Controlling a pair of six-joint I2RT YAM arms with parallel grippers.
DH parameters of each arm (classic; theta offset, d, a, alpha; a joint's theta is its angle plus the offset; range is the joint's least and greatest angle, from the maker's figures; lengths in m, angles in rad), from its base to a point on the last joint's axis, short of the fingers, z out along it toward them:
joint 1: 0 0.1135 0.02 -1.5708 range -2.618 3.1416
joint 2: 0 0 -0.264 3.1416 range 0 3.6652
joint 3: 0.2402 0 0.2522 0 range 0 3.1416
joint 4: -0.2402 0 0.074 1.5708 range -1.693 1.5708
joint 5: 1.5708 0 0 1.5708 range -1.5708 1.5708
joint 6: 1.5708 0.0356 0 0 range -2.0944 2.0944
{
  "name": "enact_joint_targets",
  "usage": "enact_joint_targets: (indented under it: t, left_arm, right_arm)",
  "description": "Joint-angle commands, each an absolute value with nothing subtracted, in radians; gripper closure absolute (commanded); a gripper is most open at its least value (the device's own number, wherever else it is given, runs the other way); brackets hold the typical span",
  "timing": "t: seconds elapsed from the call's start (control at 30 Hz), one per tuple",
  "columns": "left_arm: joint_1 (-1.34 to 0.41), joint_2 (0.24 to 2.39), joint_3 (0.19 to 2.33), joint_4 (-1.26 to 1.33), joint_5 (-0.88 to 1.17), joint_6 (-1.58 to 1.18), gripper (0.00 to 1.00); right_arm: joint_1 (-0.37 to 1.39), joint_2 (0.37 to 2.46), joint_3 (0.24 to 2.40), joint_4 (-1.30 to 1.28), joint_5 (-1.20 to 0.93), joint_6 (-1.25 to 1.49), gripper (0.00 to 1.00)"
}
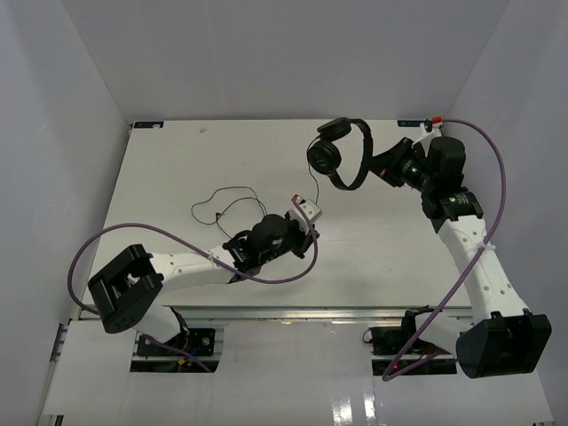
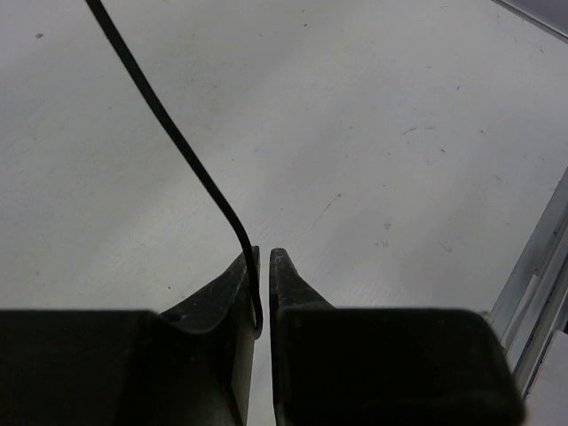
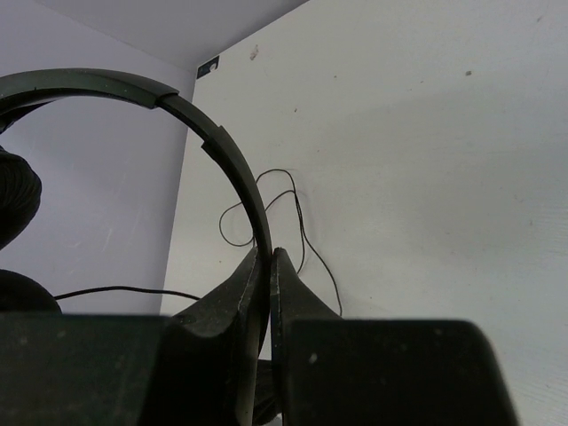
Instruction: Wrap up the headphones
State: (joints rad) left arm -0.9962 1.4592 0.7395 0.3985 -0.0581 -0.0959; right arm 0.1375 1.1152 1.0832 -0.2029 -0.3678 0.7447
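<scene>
The black headphones [image 1: 342, 151] hang in the air at the back right of the white table [image 1: 177, 169]. My right gripper [image 1: 376, 167] is shut on their thin headband [image 3: 226, 151], which runs between its fingers; one round earcup [image 3: 13, 195] shows at the left edge of the right wrist view. The long thin black cord [image 1: 222, 189] lies in loose loops on the table's middle and runs to my left gripper [image 1: 306, 211]. The left gripper [image 2: 264, 257] is shut on the cord [image 2: 180, 142] well above the table. The cord loops also show in the right wrist view [image 3: 301, 226].
Thick purple robot cables [image 1: 115, 232] arc over both arms. White walls [image 1: 71, 89] enclose the table on the left, back and right. A metal rail [image 2: 532, 266] runs along the table's near edge.
</scene>
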Motion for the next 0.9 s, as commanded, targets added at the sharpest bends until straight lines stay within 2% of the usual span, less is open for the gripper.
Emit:
enact_joint_targets:
  t: [0.0, 0.23, 0.4, 0.57, 0.87]
  left_arm:
    - [-1.009, 1.479, 0.803, 0.358, -0.098, -0.108, 0.81]
    - [-1.024, 1.527, 0.868, 0.290, -0.062, -0.099, 0.82]
    - [-1.043, 1.539, 0.910, 0.226, -0.059, -0.076, 0.77]
    - [-1.048, 1.512, 0.943, 0.150, -0.061, -0.041, 0.76]
    - [-1.048, 1.411, 0.998, -0.068, -0.125, 0.106, 0.75]
  right_arm:
    - [0.133, 1.150, 1.084, -0.080, -0.370, 0.853, 0.92]
    - [0.136, 1.225, 1.139, -0.081, -0.278, 0.831, 0.92]
    - [0.166, 1.277, 1.178, -0.096, -0.129, 0.726, 0.92]
    - [0.207, 1.292, 1.133, -0.065, 0.028, 0.603, 0.92]
    - [0.271, 1.286, 1.035, -0.005, 0.189, 0.364, 0.92]
